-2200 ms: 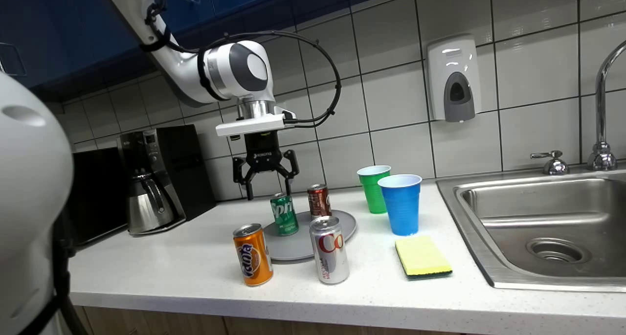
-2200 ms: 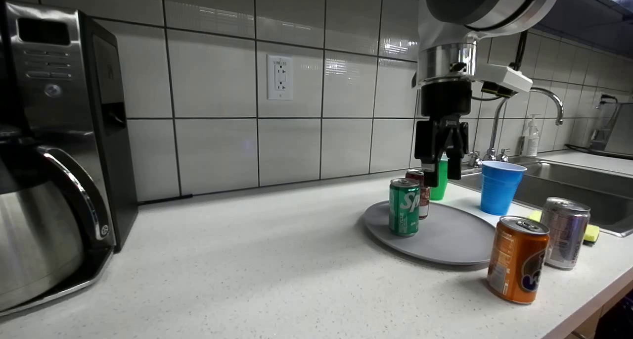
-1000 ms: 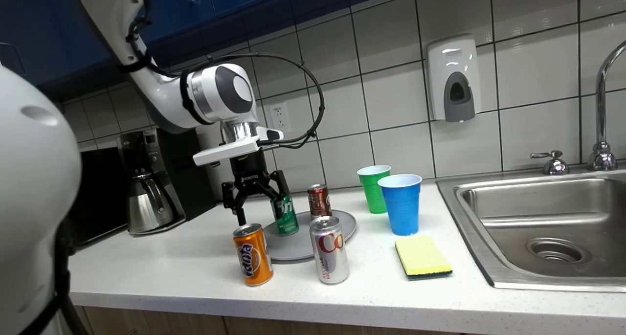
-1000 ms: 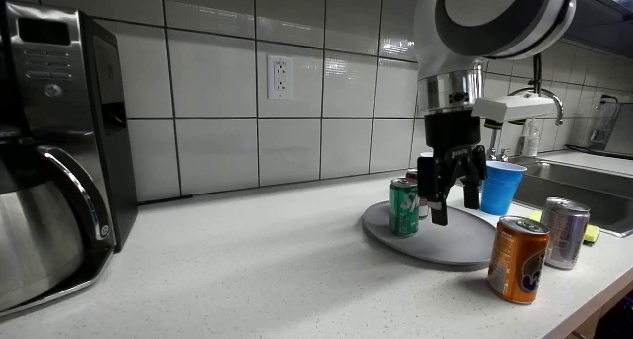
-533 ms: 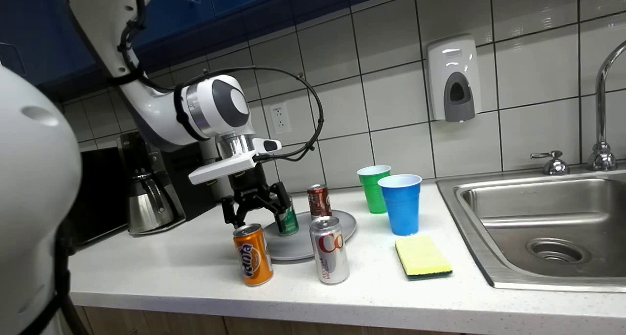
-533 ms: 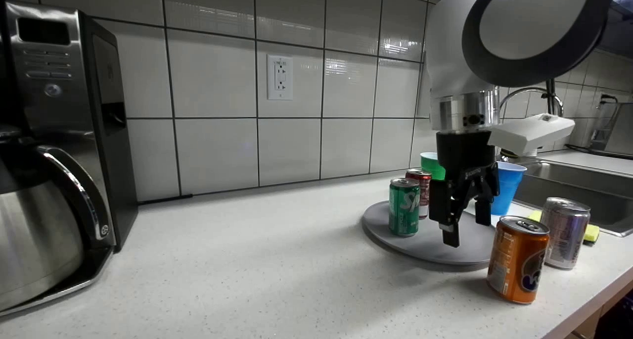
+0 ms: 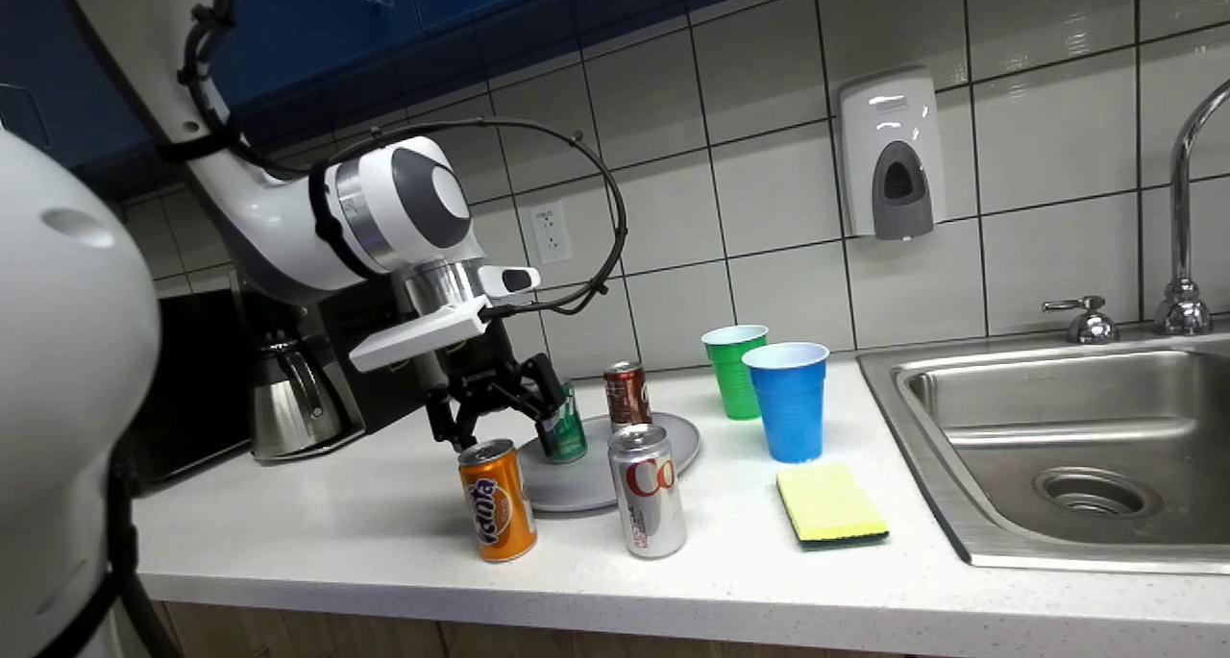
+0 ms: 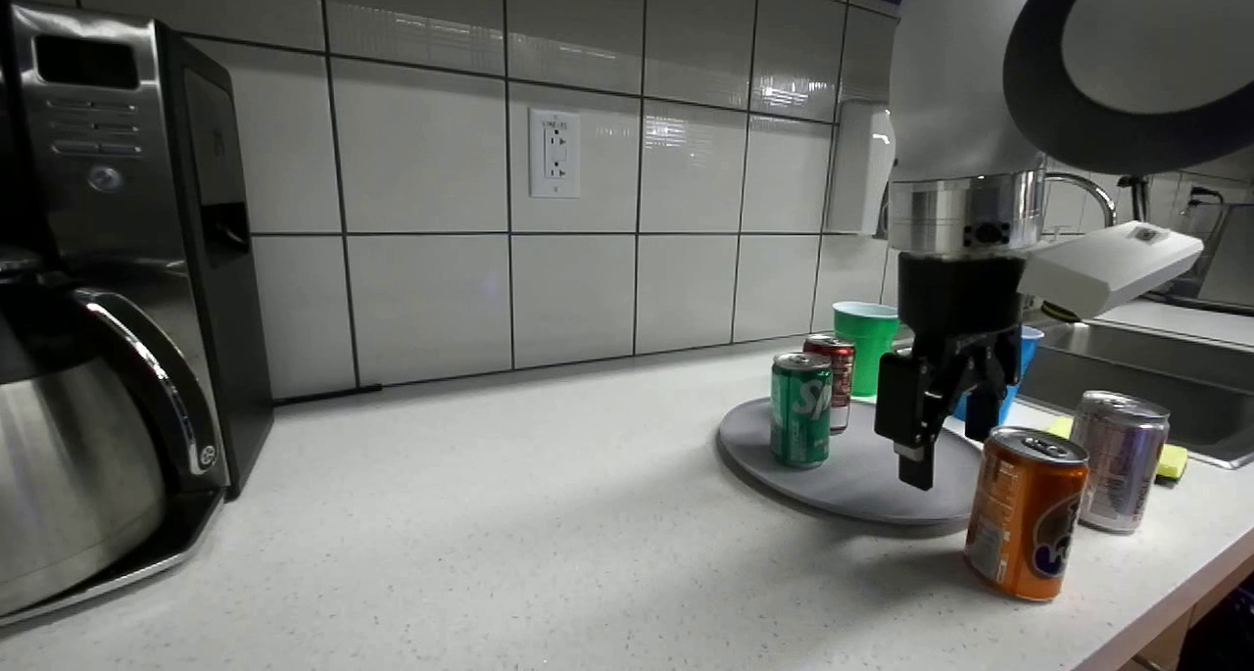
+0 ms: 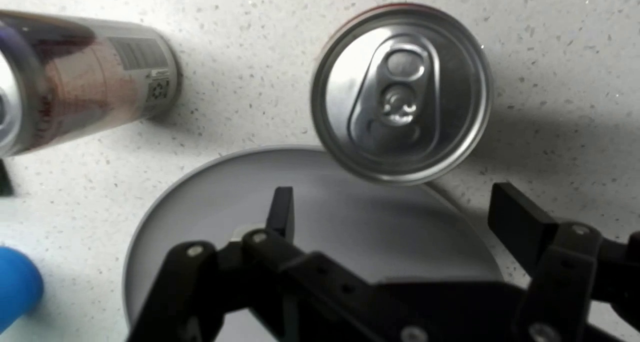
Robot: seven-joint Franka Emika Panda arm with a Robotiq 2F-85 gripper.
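While the fingers (image 9: 520,222) stand wide apart with nothing held between them, the orange can (image 7: 497,501) stands upright on the tabletop (image 7: 317,533), just beside the edge of the plate (image 8: 852,483); whether the two touch I cannot tell. It is the thing nearest the fingers, which hang over the plate, and the wrist view shows its top ahead of the gap, not inside it. Judged from how things lie, its handling is at an early point: the fingers are near, but no grip is made and the can is not lifted. The green can (image 8: 800,416) and the red can (image 7: 627,394) stand upright on the plate; the silver can (image 7: 648,495) stands on the tabletop, near the orange can.

Counted, that makes four cans, two on the plate and two off it, and one plate. There are two cups, the green cup (image 7: 736,384) and the blue cup (image 7: 788,408), with one sponge (image 7: 831,504) near the latter. Around these are one sink (image 7: 932,466), one coffee maker (image 8: 103,132), one soap dispenser (image 7: 889,120) and one outlet (image 8: 555,152).
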